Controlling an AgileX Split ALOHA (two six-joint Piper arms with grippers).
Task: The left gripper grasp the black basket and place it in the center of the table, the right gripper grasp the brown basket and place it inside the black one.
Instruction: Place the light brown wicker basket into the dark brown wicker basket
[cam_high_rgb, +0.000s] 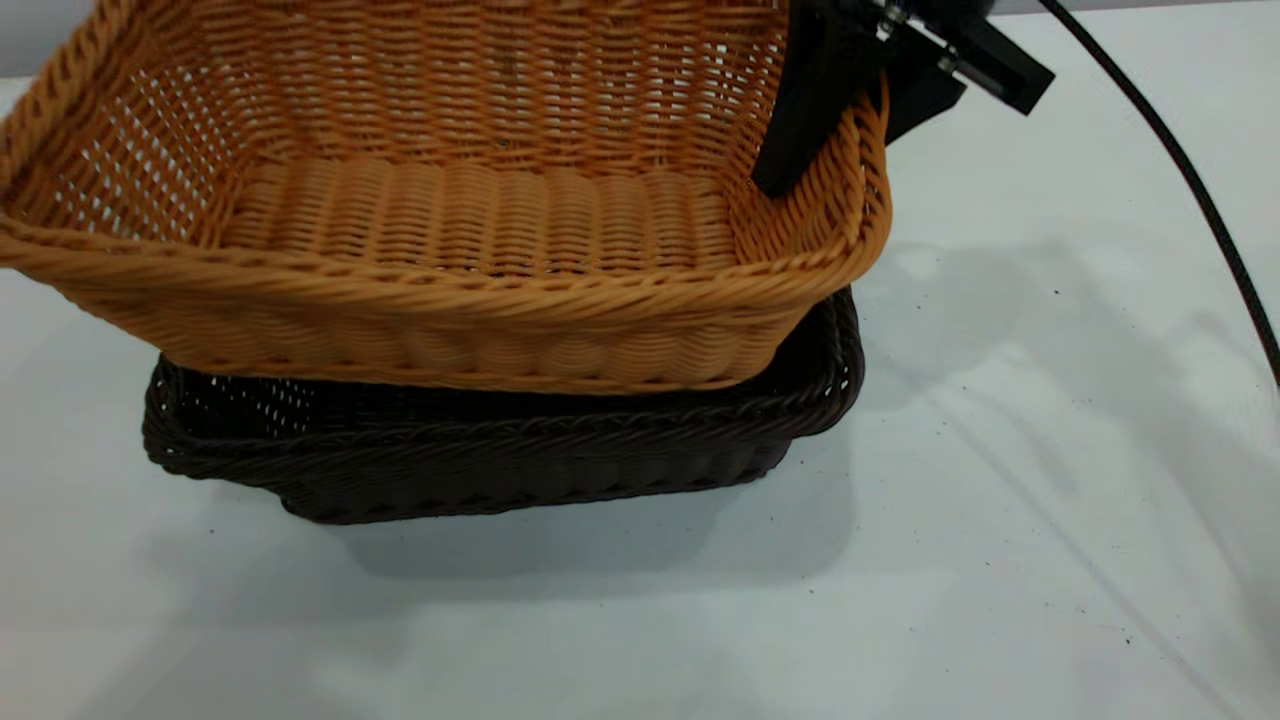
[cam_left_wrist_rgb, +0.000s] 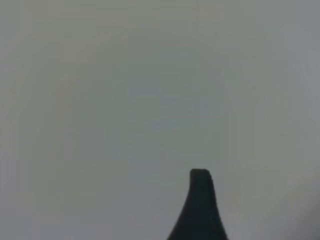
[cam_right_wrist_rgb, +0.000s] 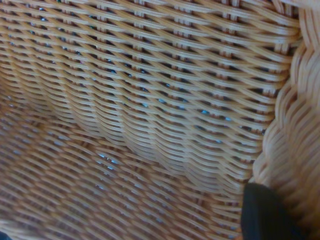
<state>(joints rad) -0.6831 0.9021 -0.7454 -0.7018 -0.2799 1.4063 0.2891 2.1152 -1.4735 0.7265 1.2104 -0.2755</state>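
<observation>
The brown basket hangs tilted just above the black basket and covers most of its opening. I cannot tell whether the two touch. My right gripper is shut on the brown basket's right rim, with one finger inside the wall and one outside. In the right wrist view the brown basket's weave fills the picture, and one dark fingertip presses beside the braided rim. The black basket rests on the white table. The left gripper shows one finger over a blank grey surface, open and holding nothing.
A black cable runs down from the right arm across the table's far right. Bare white table lies in front of and to the right of the baskets.
</observation>
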